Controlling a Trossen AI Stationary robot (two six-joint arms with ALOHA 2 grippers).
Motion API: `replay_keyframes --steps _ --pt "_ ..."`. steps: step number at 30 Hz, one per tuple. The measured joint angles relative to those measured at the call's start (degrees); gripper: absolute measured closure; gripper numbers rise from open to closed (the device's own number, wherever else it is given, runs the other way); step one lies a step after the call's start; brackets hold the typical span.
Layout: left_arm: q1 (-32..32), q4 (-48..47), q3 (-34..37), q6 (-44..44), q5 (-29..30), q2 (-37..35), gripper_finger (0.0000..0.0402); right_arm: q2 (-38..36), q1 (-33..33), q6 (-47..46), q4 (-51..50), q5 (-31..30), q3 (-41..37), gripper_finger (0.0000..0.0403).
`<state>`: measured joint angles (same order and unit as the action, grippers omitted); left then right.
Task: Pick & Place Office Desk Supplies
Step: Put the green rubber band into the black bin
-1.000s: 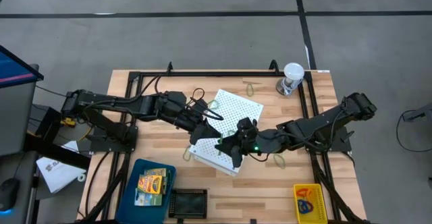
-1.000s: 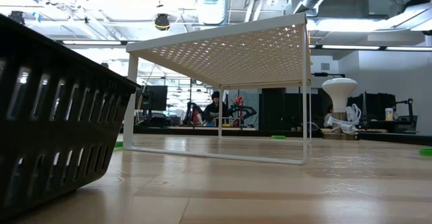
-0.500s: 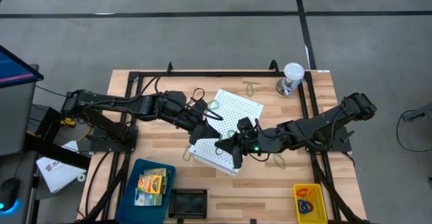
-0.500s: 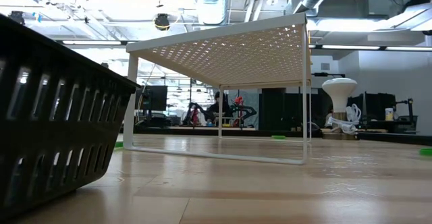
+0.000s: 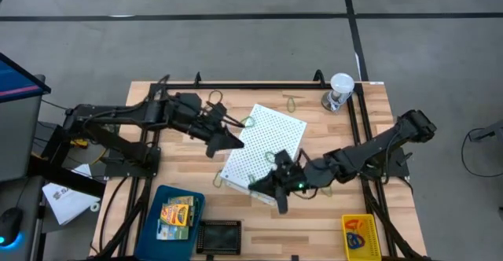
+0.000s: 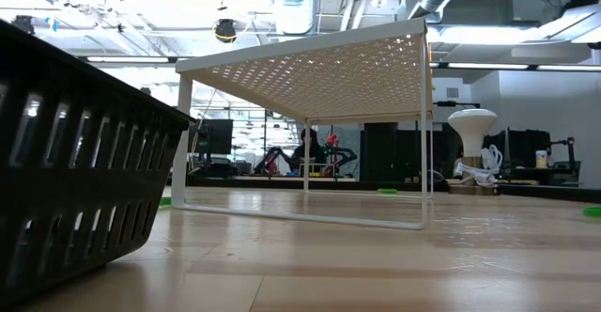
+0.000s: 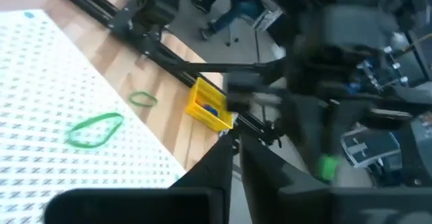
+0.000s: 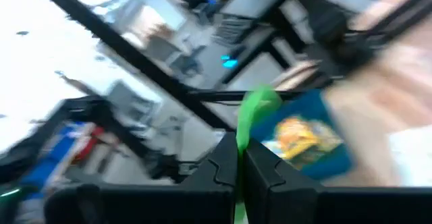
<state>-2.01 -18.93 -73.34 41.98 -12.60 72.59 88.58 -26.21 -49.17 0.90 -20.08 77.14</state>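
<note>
The right gripper sits at the near edge of the big white perforated metal shelf, its fingers pinched together on a thin green rubber-band loop that sticks up from between the tips. The left gripper hangs over the shelf's left edge with its dark fingers pressed together on nothing visible.

On the shelf's dotted top lies another thin green rubber-band loop. A smaller green loop lies on the pale wooden table just beside the shelf.

Left of the shelf and nearer the table's front, a blue rectangular tray holds a small yellow-orange crayon box and a small green card box. Beside it stands a black slotted plastic basket. At the front right corner, well apart from the shelf, lies a yellow tray with a blue item inside.
</note>
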Motion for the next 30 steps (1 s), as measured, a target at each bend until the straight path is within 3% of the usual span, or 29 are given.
replay_keyframes --steps 7,15,23,30 --pt "1.48 -5.7 0.04 -2.69 0.86 -4.44 0.033 6.53 -0.64 -1.64 10.34 6.77 0.31 0.0402" --pt "2.5 -13.81 0.02 -3.88 1.27 -6.63 0.0302 17.07 -0.9 -4.28 9.89 17.15 10.15 0.0403" --pt "2.48 -21.45 0.04 -7.17 4.46 -7.95 0.0297 27.86 -3.19 -11.09 9.83 22.5 17.21 0.0403" --pt "2.48 -26.29 0.07 -9.65 9.17 -7.85 0.0297 34.98 -4.53 -15.21 9.56 22.07 23.63 0.0403"
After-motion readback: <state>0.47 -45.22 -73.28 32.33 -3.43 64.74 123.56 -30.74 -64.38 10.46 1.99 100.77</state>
